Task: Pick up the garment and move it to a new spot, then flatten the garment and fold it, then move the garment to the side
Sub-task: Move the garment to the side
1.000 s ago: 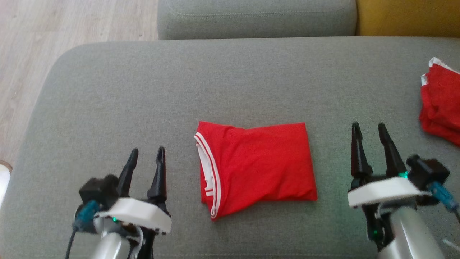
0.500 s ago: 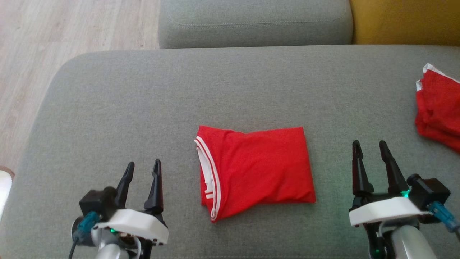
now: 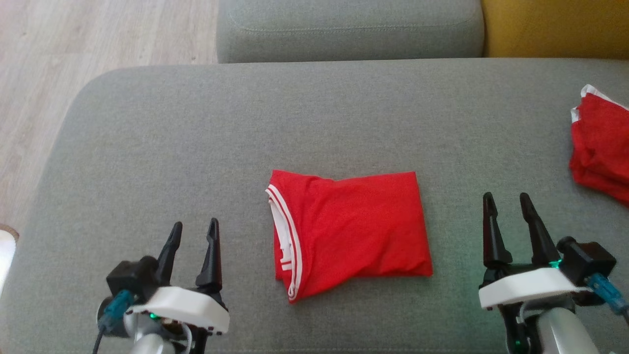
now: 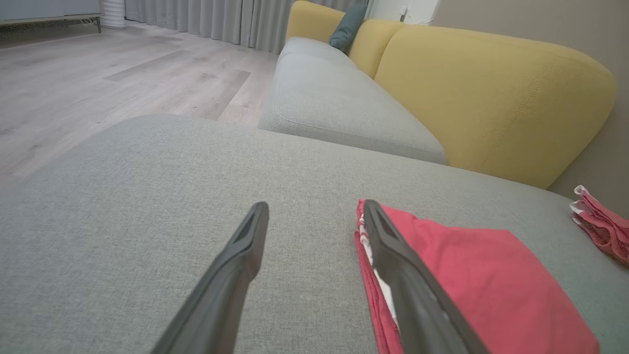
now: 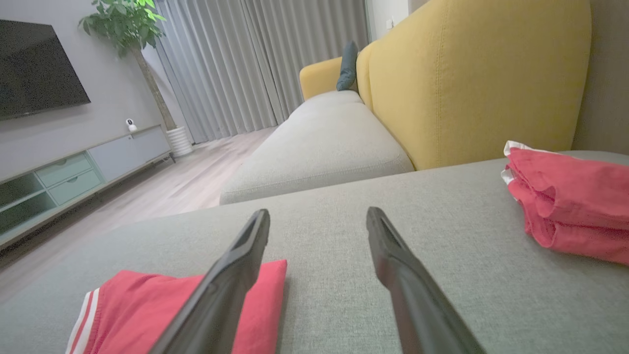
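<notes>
left end effector [image 3: 195,222]: nearest you, at 8 o'clock from the folded garment. its two dark fingers stand spread wide with nothing between them, tips pointing to 12 o'clock, clear of the cloth.
right end effector [image 3: 505,194]: at 4 o'clock from the garment, its tips a little farther out than the left pair. its fingers are spread just as wide and hold nothing; you see bare grey fabric between them.
garment [image 3: 351,231]: red, folded into a rough rectangle. it lies flat on the middle of the grey seat cushion [image 3: 196,137], between your two end effectors and touched by neither.
garment edges: the white-striped neckband and a white inner layer face 9 o'clock; the 3 o'clock side is a plain red edge. a few soft creases run across the top face.
left wrist view: the striped edge lies just beside the right-hand finger.
right wrist view: a red corner shows past the left-hand finger.
second red garment [image 3: 602,157]: at 2 o'clock, well apart from the first one. it is folded into a layered stack at the cushion's right side, white trim on top.
far grey cushion [image 3: 349,27]: at 12 o'clock, against the near cushion.
yellow backrest [image 3: 555,27]: at 1 o'clock.
wood floor [image 3: 73,44]: pale planks at 10 to 11 o'clock.
</notes>
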You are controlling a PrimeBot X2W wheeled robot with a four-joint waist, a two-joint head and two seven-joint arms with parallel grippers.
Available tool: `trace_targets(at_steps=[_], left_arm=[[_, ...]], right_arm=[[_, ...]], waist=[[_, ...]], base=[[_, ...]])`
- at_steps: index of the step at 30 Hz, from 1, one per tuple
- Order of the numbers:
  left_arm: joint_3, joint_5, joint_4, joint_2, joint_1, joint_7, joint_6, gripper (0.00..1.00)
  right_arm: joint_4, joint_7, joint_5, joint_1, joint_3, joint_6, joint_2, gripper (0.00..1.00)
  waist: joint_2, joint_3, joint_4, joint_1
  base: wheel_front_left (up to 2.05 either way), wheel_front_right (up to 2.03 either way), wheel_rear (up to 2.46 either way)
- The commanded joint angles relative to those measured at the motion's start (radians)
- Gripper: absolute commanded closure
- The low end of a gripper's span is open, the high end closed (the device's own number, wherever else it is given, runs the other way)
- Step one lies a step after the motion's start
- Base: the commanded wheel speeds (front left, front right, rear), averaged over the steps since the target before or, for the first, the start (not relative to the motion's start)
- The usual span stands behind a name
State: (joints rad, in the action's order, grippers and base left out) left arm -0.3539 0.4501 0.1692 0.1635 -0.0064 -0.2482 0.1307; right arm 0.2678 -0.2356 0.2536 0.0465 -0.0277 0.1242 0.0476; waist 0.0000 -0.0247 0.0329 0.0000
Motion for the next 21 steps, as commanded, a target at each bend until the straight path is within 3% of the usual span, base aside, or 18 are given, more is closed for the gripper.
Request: trace_targets(at_steps=[1,6,13,21], left_arm=[[0.042,-0.012,-0.023,0.004,-0.036,-0.013,-0.003,0.00],[0.047,-0.018,-0.021,-0.004,-0.043,-0.013,-0.007,0.00],[0.053,-0.024,-0.015,-0.028,-0.063,-0.013,-0.019,0.00],[0.072,-0.038,-0.002,-0.065,-0.087,-0.014,-0.043,0.00]], right_arm=[[-0.028,0.010,-0.015,0.026,-0.019,0.007,0.003,0.00],[-0.002,0.101,0.032,0.047,-0.019,0.007,0.003,0.00],[0.014,0.371,0.050,0.128,-0.054,0.007,0.003,0.00],[0.027,0.596,0.052,0.199,-0.069,0.007,0.012,0.00]], waist=[[0.0000,-0.004,0.000,0.0000],[0.0000,-0.019,0.007,0.0000],[0.0000,-0.068,0.039,0.0000],[0.0000,-0.128,0.090,0.0000]], base=[[0.00,0.00,0.00],[0.00,0.00,0.00],[0.00,0.00,0.00],[0.00,0.00,0.00]])
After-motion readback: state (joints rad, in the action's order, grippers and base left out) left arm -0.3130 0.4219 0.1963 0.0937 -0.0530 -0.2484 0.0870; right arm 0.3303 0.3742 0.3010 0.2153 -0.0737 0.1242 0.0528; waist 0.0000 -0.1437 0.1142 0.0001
